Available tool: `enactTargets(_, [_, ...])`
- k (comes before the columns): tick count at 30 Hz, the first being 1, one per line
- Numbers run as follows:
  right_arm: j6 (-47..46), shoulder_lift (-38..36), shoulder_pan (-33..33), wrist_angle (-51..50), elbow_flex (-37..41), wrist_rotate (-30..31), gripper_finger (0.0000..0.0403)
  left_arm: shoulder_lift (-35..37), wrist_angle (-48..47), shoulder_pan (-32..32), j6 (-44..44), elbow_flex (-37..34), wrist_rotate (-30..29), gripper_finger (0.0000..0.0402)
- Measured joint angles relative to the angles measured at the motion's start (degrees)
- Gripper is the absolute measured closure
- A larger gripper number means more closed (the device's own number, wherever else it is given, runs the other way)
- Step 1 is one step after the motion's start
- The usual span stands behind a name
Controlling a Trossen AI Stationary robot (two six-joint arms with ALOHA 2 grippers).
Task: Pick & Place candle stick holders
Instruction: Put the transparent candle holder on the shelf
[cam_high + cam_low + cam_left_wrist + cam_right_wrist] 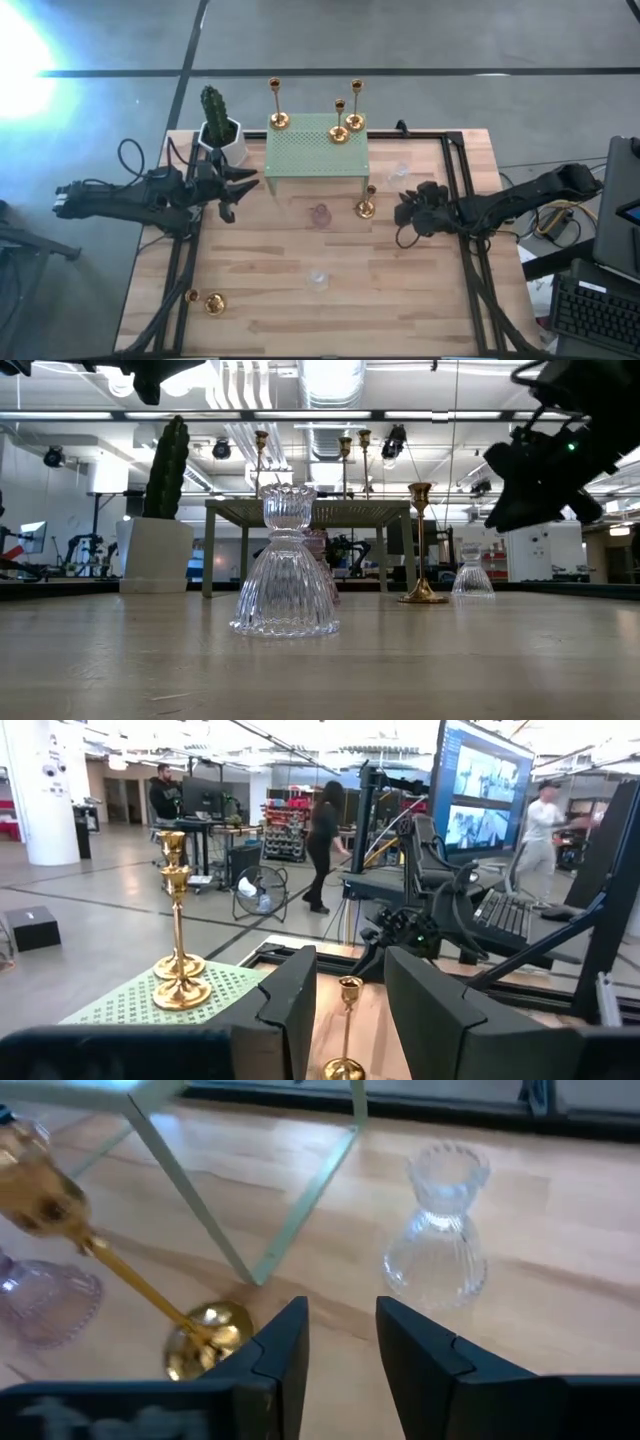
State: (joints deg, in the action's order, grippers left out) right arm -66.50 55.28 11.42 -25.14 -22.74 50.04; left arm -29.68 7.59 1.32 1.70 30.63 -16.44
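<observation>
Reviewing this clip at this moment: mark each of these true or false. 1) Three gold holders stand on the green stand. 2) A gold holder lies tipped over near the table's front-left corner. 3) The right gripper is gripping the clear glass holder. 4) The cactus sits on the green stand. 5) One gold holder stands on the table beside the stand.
1) True: three gold holders stand on the green stand.
2) True: the tipped gold holder lies there.
3) False: the right gripper is open and holds nothing; the clear glass holder stands ahead of it.
4) False: the cactus stands on the table, left of the stand.
5) True: the standing gold holder.
</observation>
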Motion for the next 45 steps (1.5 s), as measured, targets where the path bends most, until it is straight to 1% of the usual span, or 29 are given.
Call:
enactTargets(3, [2.1,0.0,-0.1,2.4,1.8,-0.8,0.0271,-0.3,0.0,0.0,-1.7,0.0,-0.3,0.0275])
enactTargets(5, [4.5,0.0,0.0,6.0,3.4,-1.3,0.0251,-0.5,0.1,0.0,-2.7,0.0,-1.0,0.0275])
enactTargets(7, [8.2,0.0,-0.1,10.3,5.0,-0.5,0.0226,-0.8,0.5,0.0,-3.9,0.0,-1.8,0.0275])
enactTargets(10, [14.0,0.0,-0.1,15.4,7.5,2.3,0.0186,-1.3,1.6,0.0,-7.2,0.0,-3.4,0.0275])
enactTargets(13, [17.4,0.1,-0.1,18.5,9.4,5.8,0.0151,-1.6,3.1,0.0,-12.0,0.0,-5.4,0.0275])
enactTargets(15, [17.4,0.4,-0.1,19.6,10.7,8.3,0.0133,-1.7,4.3,0.0,-13.5,0.0,-7.1,0.0275])
enactTargets(18, [14.8,1.1,-0.1,21.6,13.1,11.4,0.0117,-1.4,4.4,0.0,-11.3,0.0,-7.6,0.0275])
enactTargets(22, [14.0,2.4,-0.1,22.6,15.3,11.7,0.011,-1.6,4.6,0.0,-9.6,0.0,-4.4,0.0275])
enactTargets(25, [14.8,3.6,-0.5,25.5,16.9,11.7,0.0114,-3.0,6.2,0.0,-9.6,0.0,-4.0,0.0275])
enactTargets(28, [15.4,5.4,-1.4,29.5,18.2,11.7,0.012,-5.1,9.0,0.0,-10.5,0.0,-4.0,0.0275])
enactTargets(31, [17.6,7.5,-3.1,36.8,19.5,11.7,0.0125,-6.7,11.3,0.0,-12.4,0.0,-4.0,0.0275])
enactTargets(35, [24.7,11.4,-7.0,49.1,20.5,10.5,0.0129,-8.1,12.0,0.0,-14.4,0.0,-4.1,0.0275])
enactTargets(38, [30.4,14.9,-11.5,55.6,20.0,7.3,0.0127,-8.3,12.4,0.0,-15.6,0.0,-4.2,0.0275])
enactTargets(41, [34.8,18.6,-16.2,57.9,17.7,3.8,0.0125,-8.3,12.8,-0.1,-16.8,0.0,-4.2,0.0275])
enactTargets(45, [35.2,23.3,-20.4,57.7,14.5,2.2,0.0124,-7.9,13.8,-0.1,-18.5,0.0,-4.5,0.0275])
